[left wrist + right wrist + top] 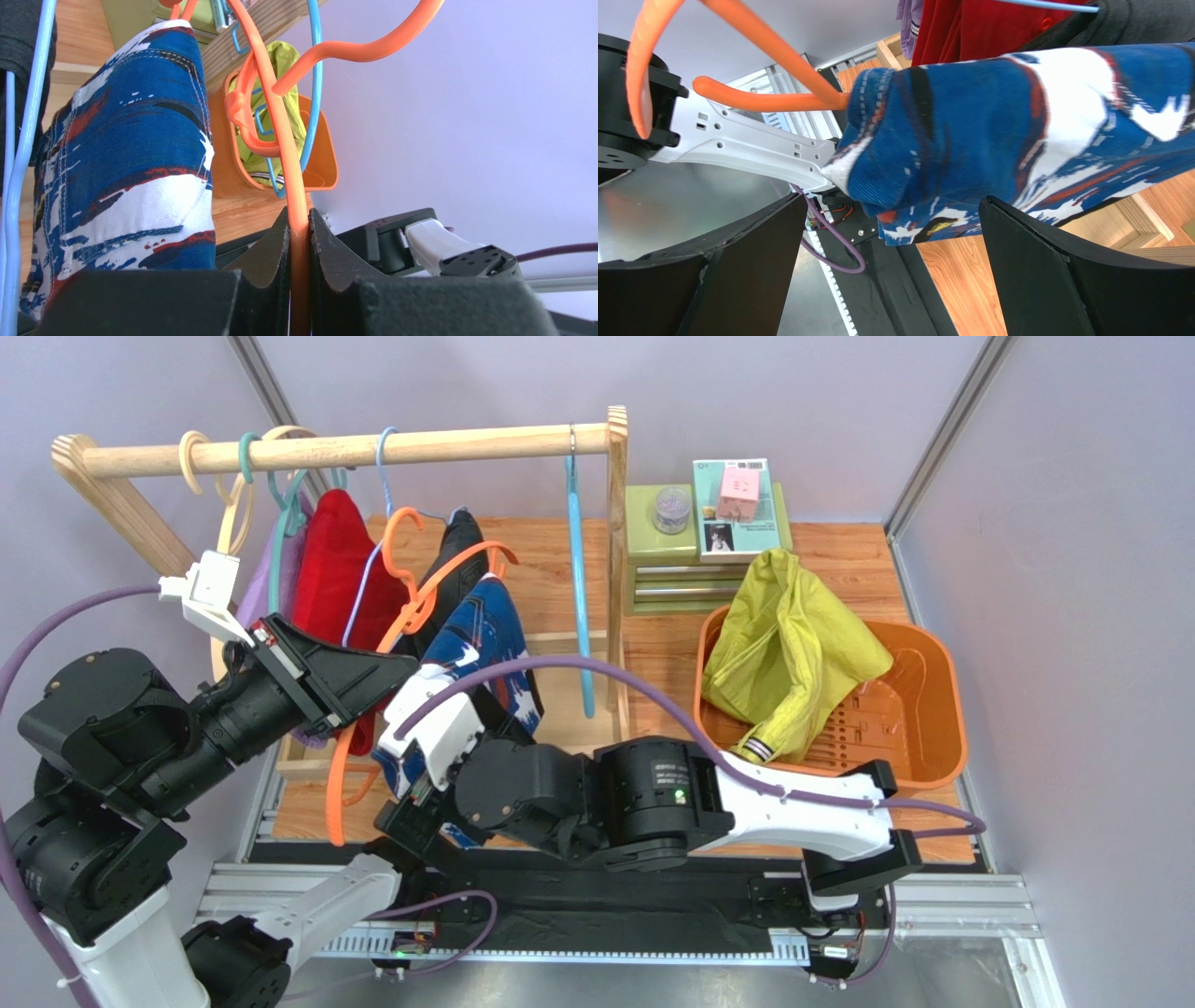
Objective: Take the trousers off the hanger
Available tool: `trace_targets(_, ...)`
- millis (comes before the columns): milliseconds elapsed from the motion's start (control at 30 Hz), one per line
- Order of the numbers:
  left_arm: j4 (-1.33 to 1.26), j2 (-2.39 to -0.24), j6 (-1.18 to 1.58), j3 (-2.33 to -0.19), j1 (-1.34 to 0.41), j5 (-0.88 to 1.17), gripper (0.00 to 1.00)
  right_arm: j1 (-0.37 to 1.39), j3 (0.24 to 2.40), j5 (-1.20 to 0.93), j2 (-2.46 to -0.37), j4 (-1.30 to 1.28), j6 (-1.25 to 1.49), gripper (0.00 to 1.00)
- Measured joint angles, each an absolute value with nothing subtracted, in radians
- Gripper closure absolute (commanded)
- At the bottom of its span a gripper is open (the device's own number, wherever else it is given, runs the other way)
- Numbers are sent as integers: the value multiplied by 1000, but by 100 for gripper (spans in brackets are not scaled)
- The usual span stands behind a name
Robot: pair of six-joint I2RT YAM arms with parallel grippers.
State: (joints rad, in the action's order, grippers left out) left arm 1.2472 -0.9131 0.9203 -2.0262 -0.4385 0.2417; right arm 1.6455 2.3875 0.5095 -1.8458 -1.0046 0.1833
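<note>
Task half done: yellow-green trousers [786,651] lie in the basket [954,721]; navy trousers [491,665] hang on the orange hanger [281,140] pinched by the left gripper [298,231], with the right gripper [892,203] spread wide at them.

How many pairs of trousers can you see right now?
2: the yellow-green trousers lie in the orange basket; the navy printed trousers hang on an orange hanger. More may be hidden on the rack.
</note>
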Motion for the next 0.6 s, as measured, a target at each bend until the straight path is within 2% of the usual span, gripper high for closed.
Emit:
trace_targets(200, 1244, -905, 934, -2003, -439, 252, 100, 1669, 2390, 595, -1892, -985, 174, 0)
trace_targets(600, 1238, -903, 948, -1999, -438, 269, 100, 1675, 2432, 915, -1980, -949, 167, 0)
